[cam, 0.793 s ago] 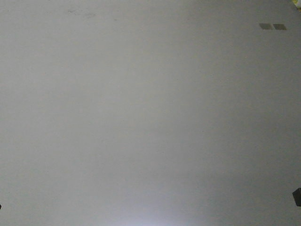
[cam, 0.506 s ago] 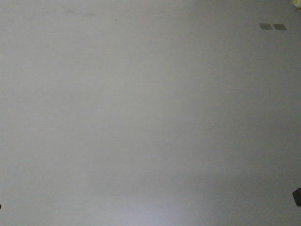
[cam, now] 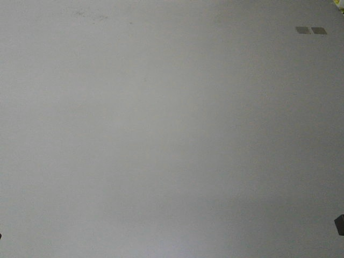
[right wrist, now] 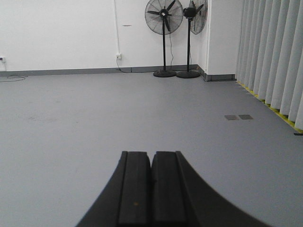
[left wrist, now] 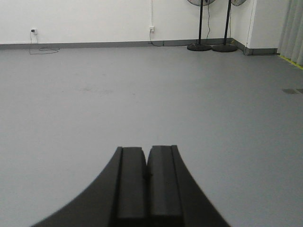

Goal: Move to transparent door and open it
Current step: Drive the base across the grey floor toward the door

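Transparent door shows in none of our views, so we cannot tell where it stands. Smooth matte grey floor [cam: 161, 134] fills the front view. Our left tool [left wrist: 147, 163], black and straight-edged, has its pads pressed together, and so does our right tool [right wrist: 151, 163]. Beyond stand a white wall [right wrist: 57, 33], two black pedestal fans [right wrist: 164, 19] and pale vertical blinds [right wrist: 274, 56] far right.

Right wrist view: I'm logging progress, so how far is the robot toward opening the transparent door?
Nothing looks done: no door shows in any view. In hand is the approach only: the left gripper and right gripper are shut, empty, pointing over bare grey floor toward two fans and vertical blinds. Left: reach the door, grip its handle, open it.
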### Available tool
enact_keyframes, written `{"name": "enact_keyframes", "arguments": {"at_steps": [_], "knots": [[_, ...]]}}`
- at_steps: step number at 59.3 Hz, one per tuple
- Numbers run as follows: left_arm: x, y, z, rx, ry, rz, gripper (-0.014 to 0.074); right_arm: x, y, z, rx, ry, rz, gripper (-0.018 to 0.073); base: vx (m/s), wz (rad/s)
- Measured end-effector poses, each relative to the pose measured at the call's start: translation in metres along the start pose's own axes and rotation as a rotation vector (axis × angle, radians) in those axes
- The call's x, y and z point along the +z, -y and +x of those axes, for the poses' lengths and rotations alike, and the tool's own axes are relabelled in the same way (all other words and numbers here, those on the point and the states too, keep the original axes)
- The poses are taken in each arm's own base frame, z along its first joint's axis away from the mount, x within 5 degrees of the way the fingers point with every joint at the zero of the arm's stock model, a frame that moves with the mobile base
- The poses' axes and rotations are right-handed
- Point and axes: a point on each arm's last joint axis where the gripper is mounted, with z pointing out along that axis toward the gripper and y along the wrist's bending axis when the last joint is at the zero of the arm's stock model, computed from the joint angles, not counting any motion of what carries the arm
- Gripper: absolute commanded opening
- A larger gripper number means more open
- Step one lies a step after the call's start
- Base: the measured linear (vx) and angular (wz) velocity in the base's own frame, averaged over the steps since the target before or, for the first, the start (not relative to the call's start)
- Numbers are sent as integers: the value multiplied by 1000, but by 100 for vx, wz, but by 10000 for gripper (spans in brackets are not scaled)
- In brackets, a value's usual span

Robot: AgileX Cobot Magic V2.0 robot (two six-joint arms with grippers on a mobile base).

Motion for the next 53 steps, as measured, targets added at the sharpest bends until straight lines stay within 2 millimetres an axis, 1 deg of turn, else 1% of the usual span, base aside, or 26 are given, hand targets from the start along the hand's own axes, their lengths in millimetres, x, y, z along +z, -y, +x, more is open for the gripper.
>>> {"name": "enact_keyframes", "arguments": {"at_steps": [32,53], "knots": [[0,0,0,0,0,0,-6,0,0,0,0,0,0,-8,15,10],[0,0,0,0,0,0,-6,0,0,0,0,0,0,-8,26,-2]]}}
